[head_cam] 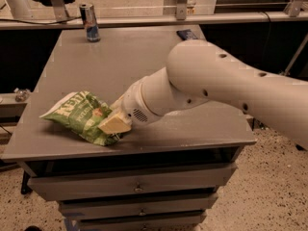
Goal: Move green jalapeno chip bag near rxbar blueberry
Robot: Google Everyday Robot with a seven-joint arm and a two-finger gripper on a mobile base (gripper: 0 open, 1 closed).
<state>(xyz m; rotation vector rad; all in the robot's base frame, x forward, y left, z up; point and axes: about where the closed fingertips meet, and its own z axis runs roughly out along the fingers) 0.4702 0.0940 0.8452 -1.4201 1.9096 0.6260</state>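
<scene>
The green jalapeno chip bag (79, 114) lies crumpled near the table's front left edge. My gripper (115, 123) is at the bag's right end, low over the table, and its cream fingers (113, 125) are closing on the bag's edge. The large white arm (216, 90) reaches in from the right across the table. The rxbar blueberry (187, 34), a small dark flat wrapper, lies at the table's far edge right of centre, far from the bag.
A slim blue-and-silver can (90, 22) stands upright at the far left of the grey table (106, 61). Drawers sit under the table's front edge (139, 153). A rail with metal frames runs behind the table.
</scene>
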